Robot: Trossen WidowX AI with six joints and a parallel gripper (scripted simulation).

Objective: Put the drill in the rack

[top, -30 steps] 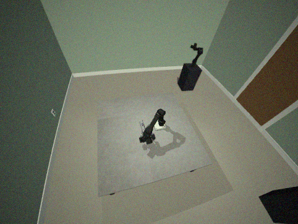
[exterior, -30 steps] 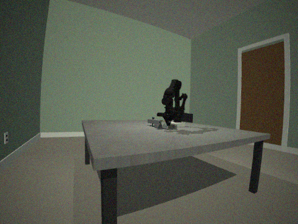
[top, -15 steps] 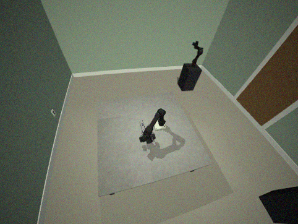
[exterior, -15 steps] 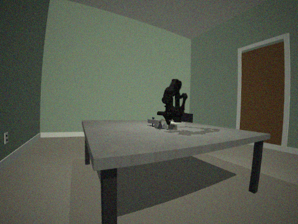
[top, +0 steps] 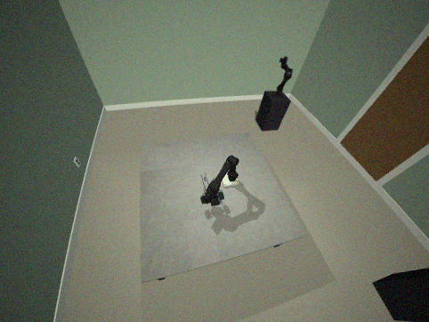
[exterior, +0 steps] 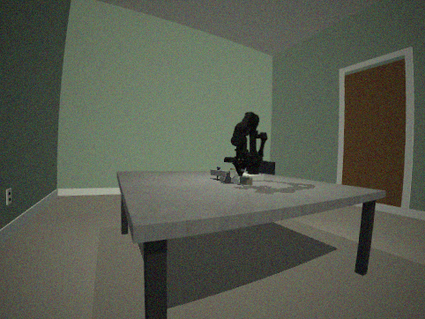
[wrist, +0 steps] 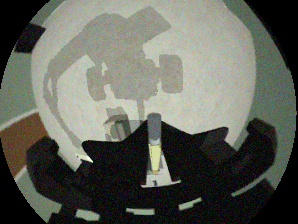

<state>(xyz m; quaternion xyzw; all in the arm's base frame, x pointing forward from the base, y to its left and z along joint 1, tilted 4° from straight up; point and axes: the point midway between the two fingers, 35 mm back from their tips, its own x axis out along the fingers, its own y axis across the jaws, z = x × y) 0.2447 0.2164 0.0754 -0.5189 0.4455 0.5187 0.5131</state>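
Observation:
In the wrist view my gripper is shut on the drill, whose grey round end and yellow band show between the fingers. In the exterior view my gripper points down just above the small grey blocks on the table. A grey block also shows left of the drill in the wrist view, in shadow and apart from it. A grey bar with a small dark knob stands beside the blocks. Which of these parts are the key and the rack I cannot tell.
The large grey table carries the arm and its shadow. A white plate lies by the arm's base. Thin dark upright lines stand left of the arm in the top view. A dark pedestal with another arm stands beyond the table.

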